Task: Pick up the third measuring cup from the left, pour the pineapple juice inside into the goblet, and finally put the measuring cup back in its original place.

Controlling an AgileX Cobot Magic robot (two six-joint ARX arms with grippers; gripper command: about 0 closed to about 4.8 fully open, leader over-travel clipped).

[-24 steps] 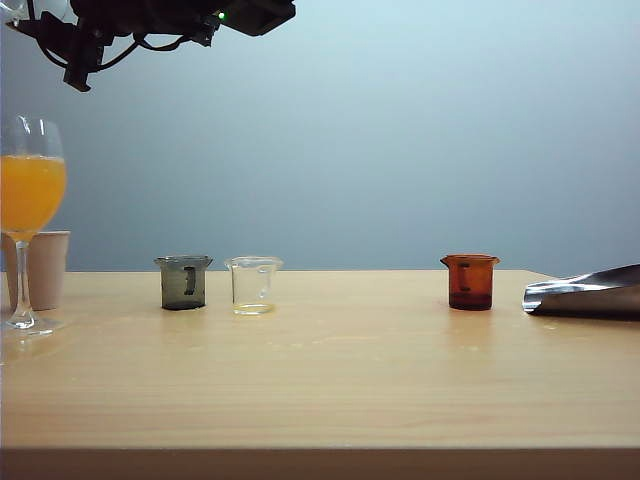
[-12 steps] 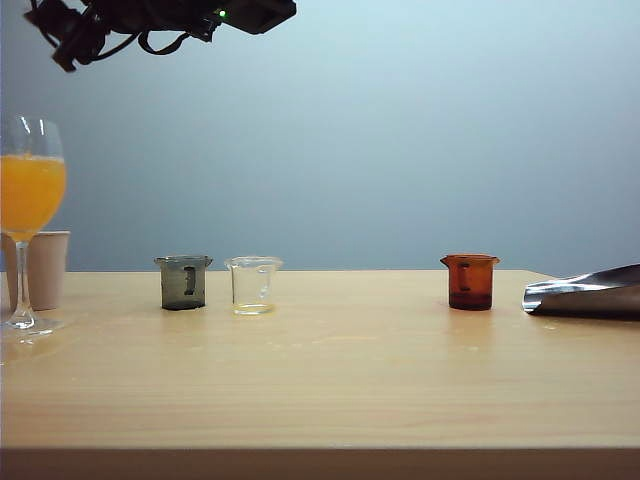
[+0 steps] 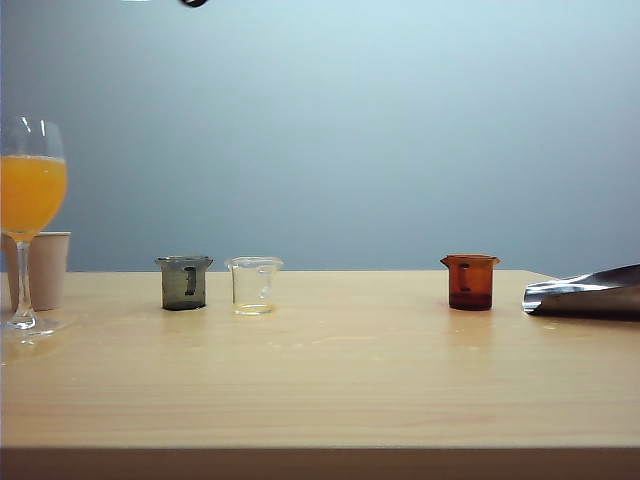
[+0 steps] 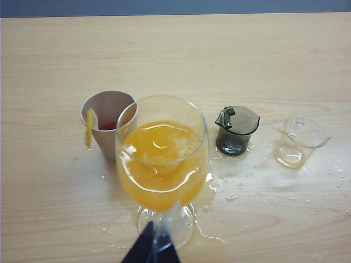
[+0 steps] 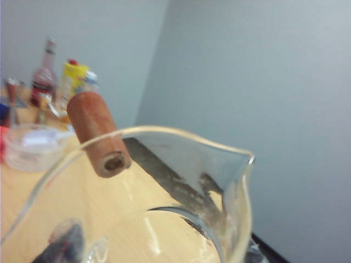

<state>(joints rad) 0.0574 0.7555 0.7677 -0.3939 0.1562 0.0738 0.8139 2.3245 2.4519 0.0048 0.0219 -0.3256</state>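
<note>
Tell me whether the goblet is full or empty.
Mostly full: orange-yellow juice fills most of the goblet bowl, upright on the table.

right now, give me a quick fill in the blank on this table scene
The goblet holds ___ liquid.
The left pincer grips ___.
The third measuring cup, off the table near the right wrist camera, is held by the ___ pincer.
The grey cup, clear cup and amber cup stand on the ___.

Missing: orange; nothing; right; table

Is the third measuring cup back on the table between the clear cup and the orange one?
No, the table is bare there; the right wrist view shows the third measuring cup close up.
</note>
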